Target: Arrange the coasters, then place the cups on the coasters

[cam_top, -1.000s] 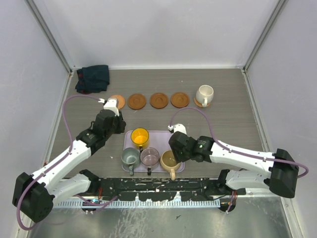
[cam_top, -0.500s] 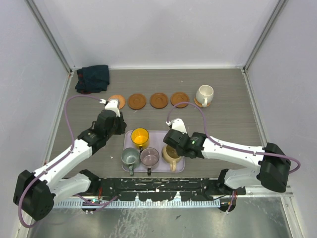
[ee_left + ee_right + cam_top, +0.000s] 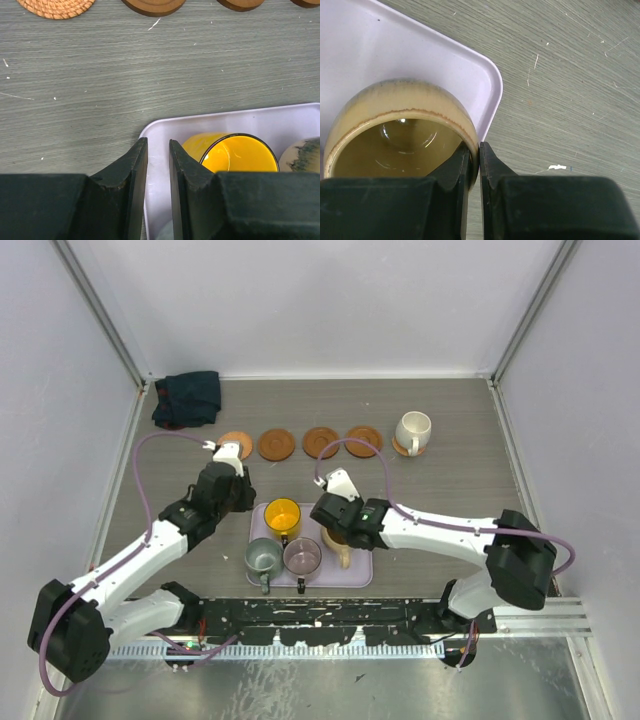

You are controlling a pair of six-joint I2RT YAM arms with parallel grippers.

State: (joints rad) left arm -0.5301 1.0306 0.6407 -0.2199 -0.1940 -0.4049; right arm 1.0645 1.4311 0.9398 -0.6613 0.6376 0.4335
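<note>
Four coasters lie in a row at the back: a light woven one [image 3: 236, 444] [image 3: 56, 6] and three brown ones [image 3: 276, 444] [image 3: 321, 441] [image 3: 364, 440]. A cream-white cup [image 3: 412, 430] stands on a coaster at the row's right end. The lilac tray [image 3: 312, 580] holds the yellow cup [image 3: 283, 515] [image 3: 240, 152], the grey-green cup [image 3: 263, 557] and the purplish cup [image 3: 302, 556]. My right gripper [image 3: 337, 531] [image 3: 474, 150] is shut on the tan cup's [image 3: 342, 546] [image 3: 395, 130] wall, one finger inside, over the tray's right part. My left gripper [image 3: 245, 502] [image 3: 158, 142] hangs over the tray's far left corner, jaws narrowly open, holding nothing.
A dark crumpled cloth [image 3: 187, 398] lies in the far left corner. The tray's rim [image 3: 492, 95] [image 3: 150, 131] runs close under both grippers. Grey walls close in the table on three sides.
My right gripper has shut on the tan cup's rim and carried it toward the tray's far side. The left arm has hardly moved.
</note>
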